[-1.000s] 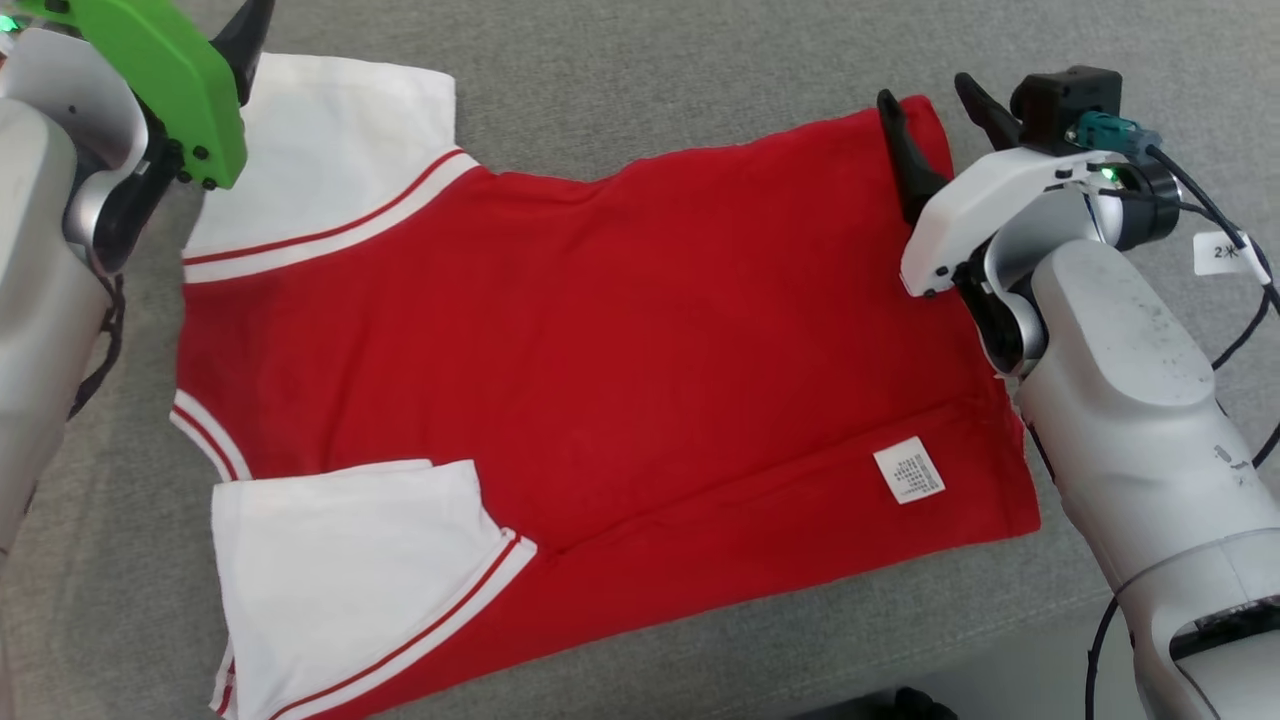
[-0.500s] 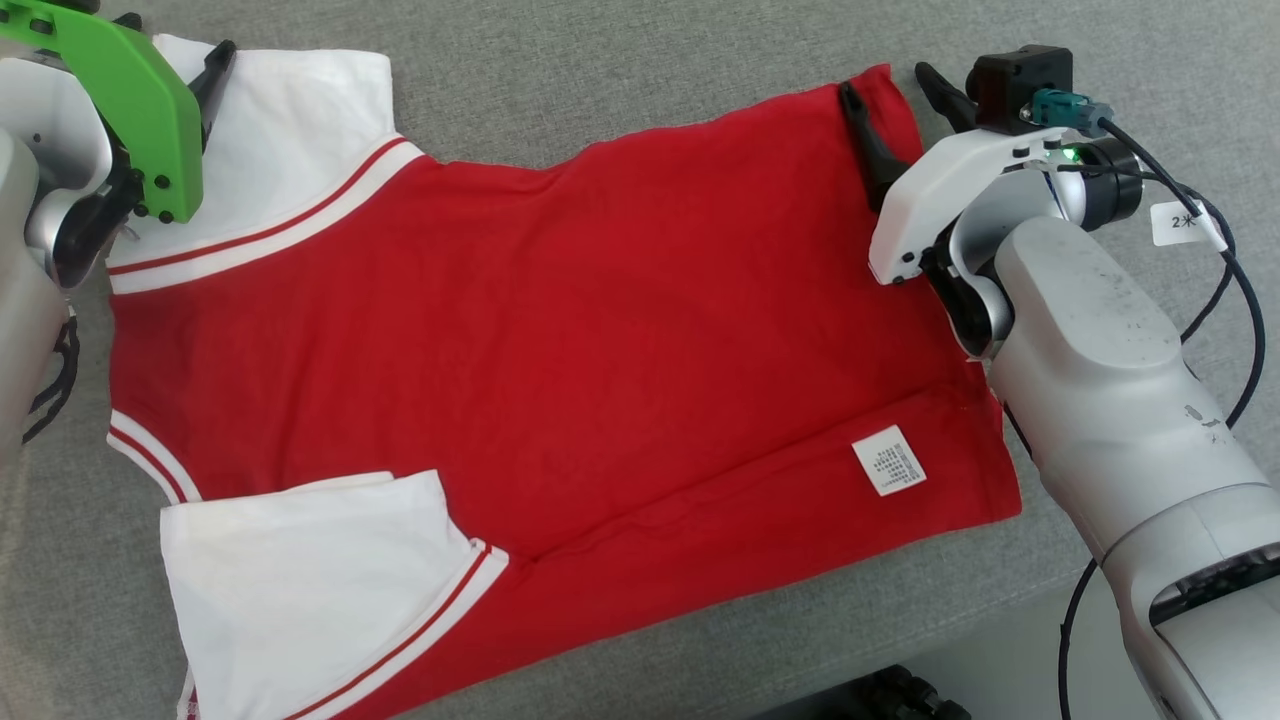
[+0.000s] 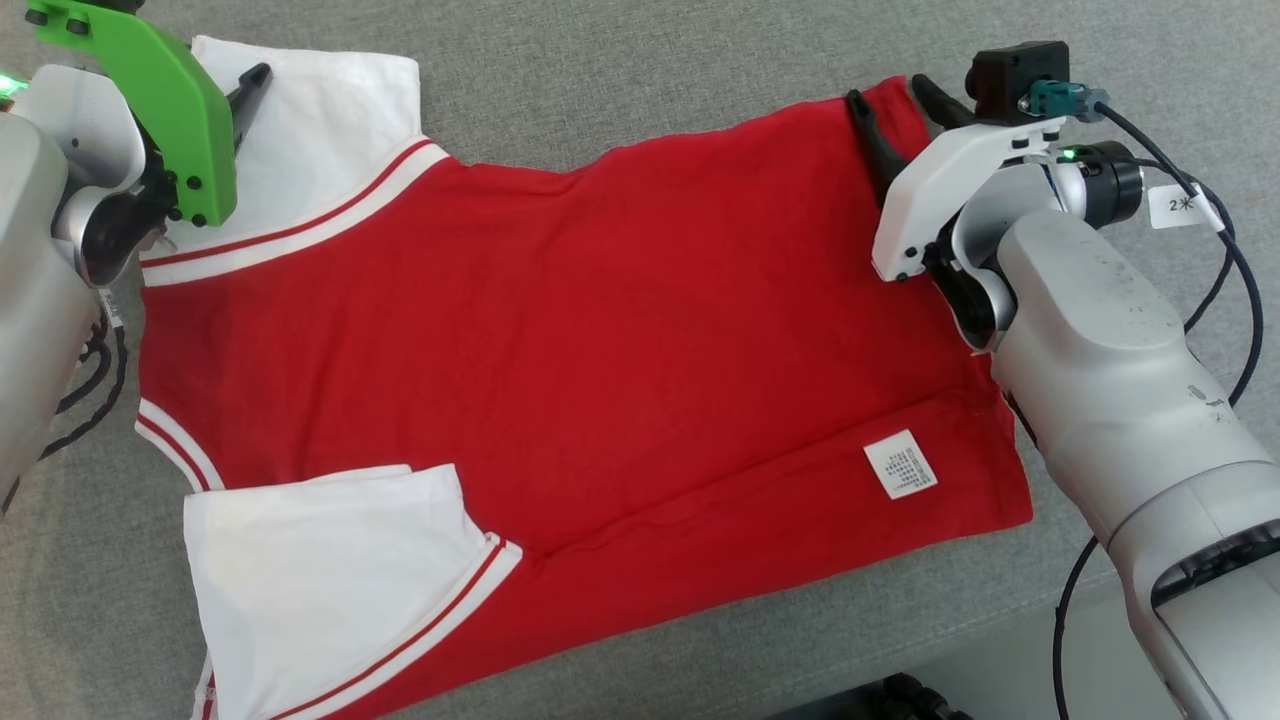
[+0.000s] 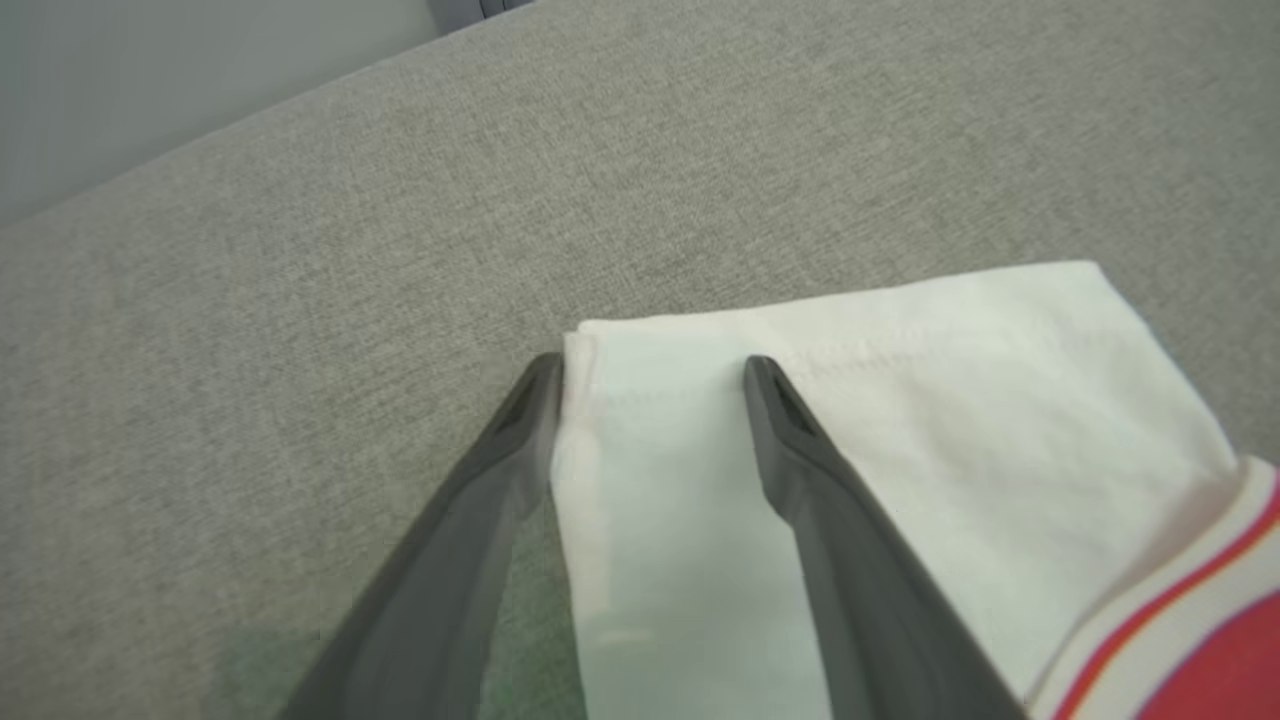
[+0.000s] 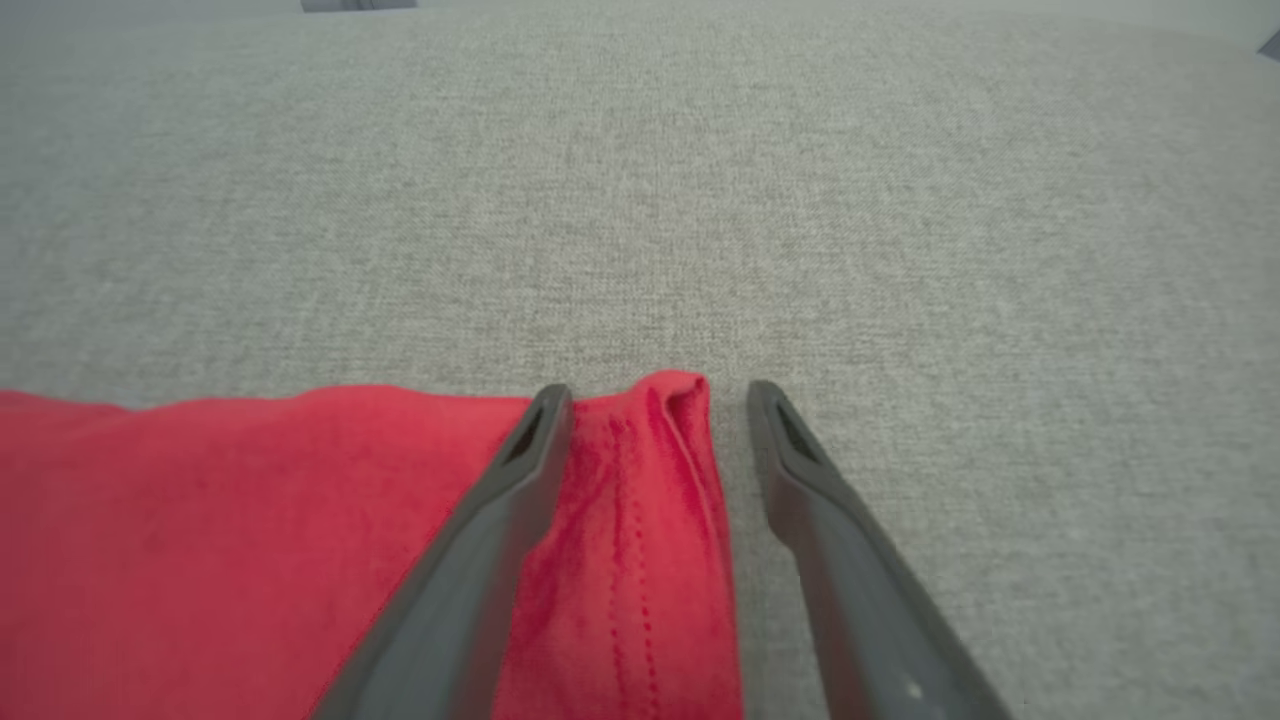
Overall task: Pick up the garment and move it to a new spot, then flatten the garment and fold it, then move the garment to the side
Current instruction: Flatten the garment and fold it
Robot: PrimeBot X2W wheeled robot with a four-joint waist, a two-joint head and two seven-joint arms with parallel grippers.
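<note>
The garment is a red T-shirt with white sleeves, spread flat on a grey fabric surface. My left gripper is open at the far left. Its fingers straddle the corner of the far white sleeve, one on the sleeve and one at its edge. In the head view one left finger pokes out from under the green cover. My right gripper is open at the far right. It straddles the far corner of the red hem, with one finger on the cloth and the other on the bare surface.
A white care label lies near the hem. The near white sleeve lies folded over the shirt's front. The grey surface ends at the lower right, where a dark object sits below. Black cables hang off my right arm.
The head view has shifted, so the shirt sits differently in it. Both grippers stay at the shirt's far corners. The right fingers stand slightly closer together around the hem corner.
</note>
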